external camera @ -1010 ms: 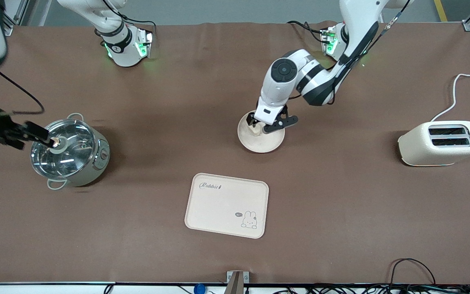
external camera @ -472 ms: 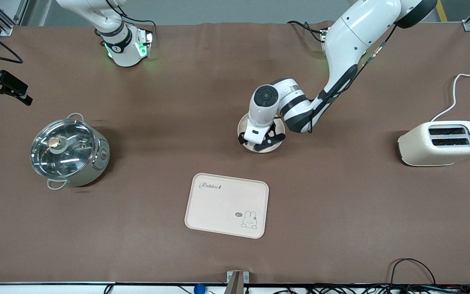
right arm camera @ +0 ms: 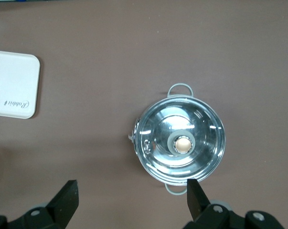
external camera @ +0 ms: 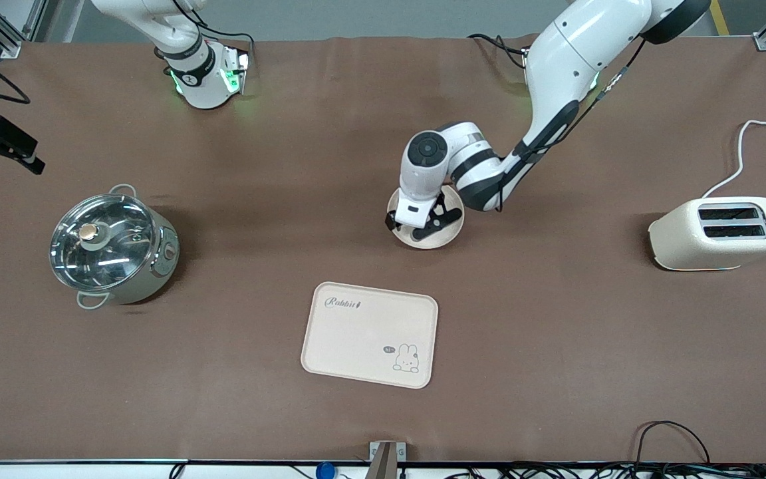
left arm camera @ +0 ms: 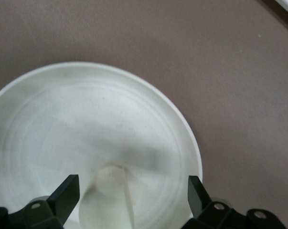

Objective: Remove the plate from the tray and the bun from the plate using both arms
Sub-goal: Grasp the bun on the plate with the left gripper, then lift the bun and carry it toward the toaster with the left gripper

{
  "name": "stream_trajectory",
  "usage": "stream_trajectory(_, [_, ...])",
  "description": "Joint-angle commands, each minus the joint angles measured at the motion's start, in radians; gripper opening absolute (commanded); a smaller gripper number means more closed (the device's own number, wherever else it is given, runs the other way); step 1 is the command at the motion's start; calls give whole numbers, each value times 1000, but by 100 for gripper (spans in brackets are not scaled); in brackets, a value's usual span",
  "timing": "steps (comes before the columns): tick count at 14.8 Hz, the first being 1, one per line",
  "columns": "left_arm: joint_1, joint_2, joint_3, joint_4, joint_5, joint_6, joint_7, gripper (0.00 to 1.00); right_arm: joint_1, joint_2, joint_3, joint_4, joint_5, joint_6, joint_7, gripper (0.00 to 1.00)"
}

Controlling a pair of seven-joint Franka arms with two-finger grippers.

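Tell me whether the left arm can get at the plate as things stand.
Probably yes. The left gripper already hangs right over the plate, fingers open, and the left wrist view shows nothing between them and the dish except a pale lump resting on it, likely the bun.

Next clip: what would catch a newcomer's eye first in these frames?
The left gripper hangs open low over the plate at mid-table, its fingers straddling a pale lump, apparently the bun. The right gripper waits open in the air near the right arm's end, above the lidded steel pot. The rabbit tray lies nearer the front camera, and a toaster sits toward the left arm's end.
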Motion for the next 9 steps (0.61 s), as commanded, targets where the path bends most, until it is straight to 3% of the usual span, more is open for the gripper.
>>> stream_trajectory(1, [-7, -23, -7, -20, 21, -20, -31, 100, 15, 72, -10, 90, -22, -32, 20, 100])
stream_trajectory(8, [2, -11, -7, -80, 104, 28, -86, 99, 21, 72, -10, 88, -19, -32, 21, 100])
stream_trajectory(9, [2, -7, -7, -75, 112, 30, -97, 90, 21, 72, -10, 88, -19, -33, 21, 100])
